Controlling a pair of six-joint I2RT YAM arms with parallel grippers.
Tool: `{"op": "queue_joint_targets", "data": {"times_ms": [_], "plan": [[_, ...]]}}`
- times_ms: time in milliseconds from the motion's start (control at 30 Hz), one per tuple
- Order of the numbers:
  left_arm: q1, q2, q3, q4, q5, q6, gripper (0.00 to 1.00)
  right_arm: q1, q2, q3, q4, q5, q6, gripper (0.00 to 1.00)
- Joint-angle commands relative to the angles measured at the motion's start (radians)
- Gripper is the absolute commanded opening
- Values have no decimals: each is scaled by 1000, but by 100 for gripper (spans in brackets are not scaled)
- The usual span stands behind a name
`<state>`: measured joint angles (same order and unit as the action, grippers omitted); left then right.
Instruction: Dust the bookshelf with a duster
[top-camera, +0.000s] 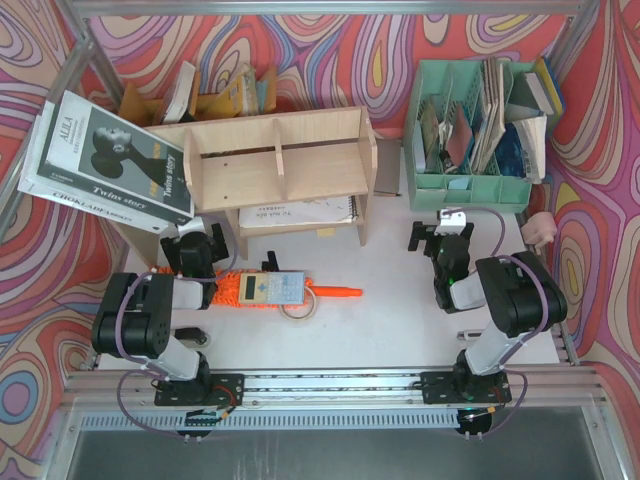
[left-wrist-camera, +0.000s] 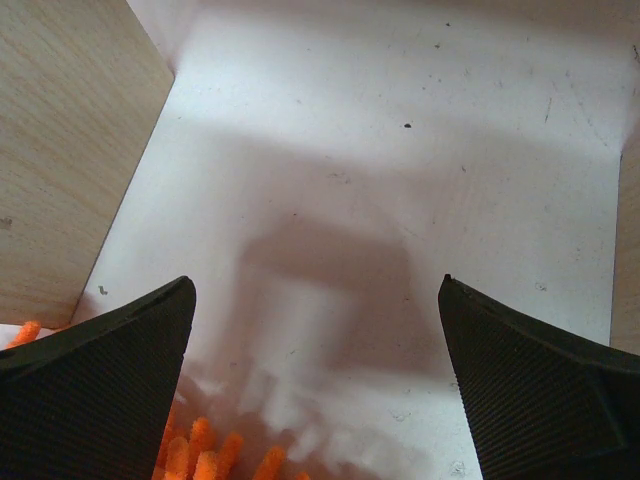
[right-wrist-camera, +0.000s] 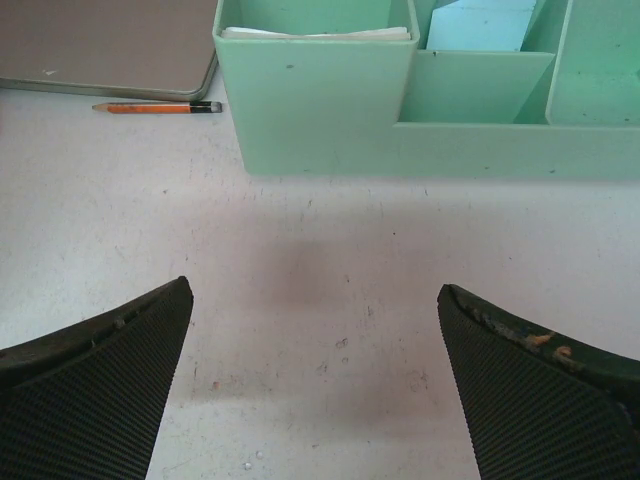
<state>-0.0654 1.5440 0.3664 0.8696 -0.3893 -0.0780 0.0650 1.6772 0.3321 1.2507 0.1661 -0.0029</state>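
Clutter rings the bookshelf (top-camera: 280, 160): a large black-and-white book (top-camera: 110, 160) leans on its left side, and a mint-green organiser (top-camera: 470, 185) stuffed with papers stands at the far right, with a pencil (right-wrist-camera: 155, 107) lying just left of it. The shelf is pale wood with two tiers and dividers, and it stands far centre-left. Just near of it lies the duster (top-camera: 335, 293), its fluffy orange head to the left and its slim handle pointing right. A calculator (top-camera: 268, 288) rests across the duster, and a tape roll (top-camera: 298, 310) sits beside its near edge. The left gripper (top-camera: 195, 243) hangs over the left end of the head, jaws wide and empty. The right gripper (top-camera: 440, 232), equally wide and empty, faces the organiser.
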Motion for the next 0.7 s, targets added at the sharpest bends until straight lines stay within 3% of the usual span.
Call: {"op": "queue_joint_targets", "data": {"times_ms": [0, 433, 667], "plan": [[1, -5, -3, 60, 0, -3, 98, -6, 9, -2, 3, 3, 3, 99], [3, -11, -13, 75, 2, -3, 98, -6, 8, -2, 5, 3, 2, 99], [-47, -193, -137, 150, -53, 43, 98, 0, -25, -48, 67, -80, -50, 99]]}}
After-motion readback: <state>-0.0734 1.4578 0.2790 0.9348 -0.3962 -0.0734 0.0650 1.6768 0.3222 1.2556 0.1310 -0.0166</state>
